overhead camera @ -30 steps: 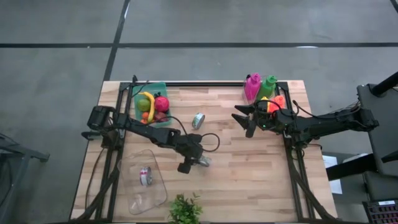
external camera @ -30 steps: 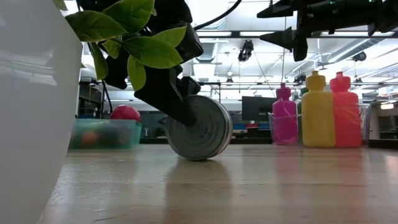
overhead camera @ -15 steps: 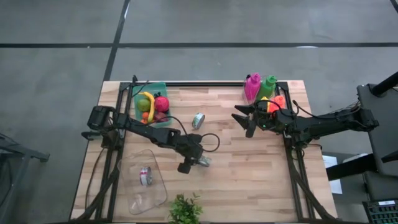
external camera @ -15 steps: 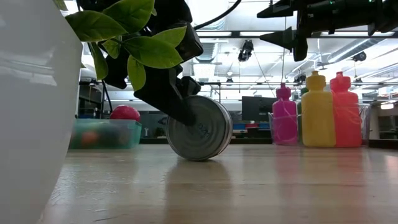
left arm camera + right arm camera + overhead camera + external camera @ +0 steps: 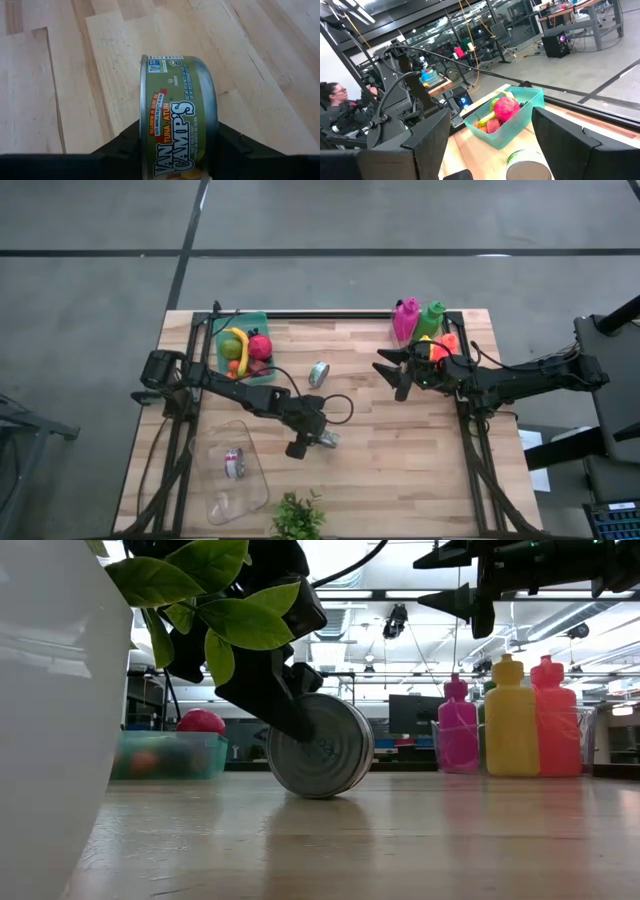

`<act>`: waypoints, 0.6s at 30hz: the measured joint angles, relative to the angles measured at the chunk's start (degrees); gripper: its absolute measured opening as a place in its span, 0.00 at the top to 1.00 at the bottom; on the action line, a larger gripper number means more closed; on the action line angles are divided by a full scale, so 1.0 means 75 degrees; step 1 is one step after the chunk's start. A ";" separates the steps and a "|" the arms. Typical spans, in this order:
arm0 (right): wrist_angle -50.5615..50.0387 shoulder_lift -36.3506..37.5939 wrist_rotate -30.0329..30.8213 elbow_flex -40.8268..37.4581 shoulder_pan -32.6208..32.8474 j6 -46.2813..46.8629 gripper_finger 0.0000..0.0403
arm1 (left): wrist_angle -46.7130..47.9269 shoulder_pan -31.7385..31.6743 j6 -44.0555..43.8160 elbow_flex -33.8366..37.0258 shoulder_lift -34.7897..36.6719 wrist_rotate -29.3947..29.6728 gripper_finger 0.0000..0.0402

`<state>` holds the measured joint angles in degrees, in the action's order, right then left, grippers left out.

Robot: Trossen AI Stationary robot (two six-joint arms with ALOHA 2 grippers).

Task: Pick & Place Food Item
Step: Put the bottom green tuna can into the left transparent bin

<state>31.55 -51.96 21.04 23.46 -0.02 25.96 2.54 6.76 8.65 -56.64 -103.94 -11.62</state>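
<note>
Wooden desk [image 5: 400,440], lit from above. Left claw [image 5: 318,438] grips the tuna can [image 5: 179,120] across its flat ends, can on edge, rim touching the desk mid-front, axis level. Right claw [image 5: 392,375] hovers wide and empty near the back right bottles [image 5: 418,320]; left arm is plainly nearer.

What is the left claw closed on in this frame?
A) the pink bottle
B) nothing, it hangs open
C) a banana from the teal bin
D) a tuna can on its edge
D: the left claw clamps a tuna can from both sides, and the can stands on its edge on the wooden table.
</note>
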 joint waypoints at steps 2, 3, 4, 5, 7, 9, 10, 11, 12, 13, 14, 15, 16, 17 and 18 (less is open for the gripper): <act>0.0000 0.0003 0.0000 0.0000 0.0001 0.0000 0.31 | -0.0008 0.0000 -0.0001 0.0009 0.0000 0.0000 0.60; 0.0000 0.0001 -0.0001 0.0000 -0.0001 0.0002 0.31 | -0.0008 0.0000 -0.0004 0.0009 0.0000 0.0000 0.61; 0.0000 0.0001 -0.0002 0.0000 0.0001 0.0002 0.31 | -0.0008 0.0000 -0.0012 0.0009 0.0000 0.0000 0.62; 0.0000 0.0003 -0.0003 -0.0001 0.0001 0.0000 0.31 | -0.0010 0.0000 -0.0021 0.0009 0.0000 0.0000 0.63; 0.0000 0.0002 -0.0003 0.0000 0.0000 0.0001 0.31 | -0.0020 0.0000 -0.0021 0.0009 0.0000 0.0000 0.63; 0.0000 0.0001 -0.0001 0.0000 0.0000 0.0001 0.31 | -0.0023 -0.0001 -0.0021 0.0011 0.0000 0.0000 0.63; 0.0000 0.0003 -0.0003 -0.0001 -0.0001 0.0000 0.31 | -0.0023 -0.0001 -0.0021 0.0012 0.0000 0.0000 0.63; 0.0000 0.0000 0.0000 -0.0003 -0.0001 0.0000 0.31 | -0.0025 -0.0003 -0.0021 0.0012 0.0000 0.0000 0.62; 0.0000 0.0003 -0.0001 0.0000 0.0000 0.0001 0.31 | -0.0024 -0.0003 -0.0021 0.0012 0.0000 0.0000 0.61; 0.0000 0.0000 -0.0003 0.0000 -0.0001 0.0003 0.31 | -0.0023 -0.0003 -0.0021 0.0012 0.0000 0.0000 0.60; 0.0000 0.0001 -0.0002 0.0000 0.0001 0.0003 0.31 | -0.0023 -0.0003 -0.0021 0.0012 0.0000 0.0000 0.60; 0.0000 0.0002 -0.0003 0.0000 -0.0001 0.0001 0.31 | -0.0023 -0.0003 -0.0019 0.0012 0.0000 0.0000 0.60; 0.0000 0.0000 -0.0003 -0.0001 -0.0001 0.0001 0.31 | -0.0023 -0.0003 -0.0019 0.0012 0.0000 0.0000 0.61; 0.0000 0.0001 0.0000 0.0000 0.0001 0.0000 0.31 | -0.0023 -0.0003 -0.0019 0.0012 0.0000 0.0000 0.62; 0.0000 0.0002 -0.0002 0.0000 -0.0001 0.0002 0.31 | -0.0023 -0.0003 -0.0020 0.0012 0.0000 0.0000 0.63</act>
<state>31.55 -51.95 21.02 23.46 -0.03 25.97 2.37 6.74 8.50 -56.55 -103.94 -11.62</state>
